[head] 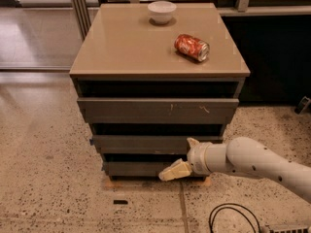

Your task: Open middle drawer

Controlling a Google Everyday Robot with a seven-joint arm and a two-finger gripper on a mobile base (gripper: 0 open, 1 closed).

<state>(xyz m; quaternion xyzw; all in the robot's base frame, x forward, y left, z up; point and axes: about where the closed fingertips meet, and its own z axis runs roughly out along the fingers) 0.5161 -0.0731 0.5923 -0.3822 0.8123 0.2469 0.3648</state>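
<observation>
Gripper (177,158) is down low by the cabinet's front right, fingers spread apart. One tip pokes up at the lower edge of the middle drawer (141,142) near its right end, the other lies across the bottom drawer (131,169). Middle drawer sits right under the scratched top drawer (146,110). Up top there's a white bowl (162,11) by the back edge and a red soda can (192,47) toward the right edge.

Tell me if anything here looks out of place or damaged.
The red can lies tipped on its side on the cabinet top; the top drawer front has pale scratches. The gripper sits by the bottom drawer.
</observation>
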